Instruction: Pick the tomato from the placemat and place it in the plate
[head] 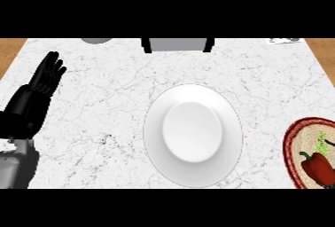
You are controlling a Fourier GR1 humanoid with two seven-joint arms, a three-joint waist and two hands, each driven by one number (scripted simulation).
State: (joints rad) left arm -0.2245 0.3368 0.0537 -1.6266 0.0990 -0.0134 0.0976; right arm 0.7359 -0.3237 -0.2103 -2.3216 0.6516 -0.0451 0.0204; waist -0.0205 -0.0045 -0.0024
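Head view, single frame.

Counter (98, 119): white marble with grey veins, filling most of the view. Wood-coloured floor shows at both upper corners.

Plate (153, 133): white, round, at the centre of the counter, nothing on it.

Placemat (300, 135): round, woven, tan with a dark red rim, at the right edge of the view and partly cut off by it. It lies just beside the plate without touching it; a strip of bare marble shows between them.

Pepper, not the task item: a red vegetable (318, 167) with a green stem lies on the near part of the placemat. Its shape reads elongated, more like a pepper than a round tomato. It is well apart from the plate's well. A pale green scrap (321, 142) lies on the placemat beyond it.

Left hand (36, 91): black, at the left edge, fingers straight and together, pointing away from the robot. It holds nothing and is well apart from the plate and placemat. The grey forearm (14, 166) enters at the lower left corner.

Far edge: a grey box (178, 44) with dark sides at centre, and a grey round object (97, 40) to its left, cut off by the frame.
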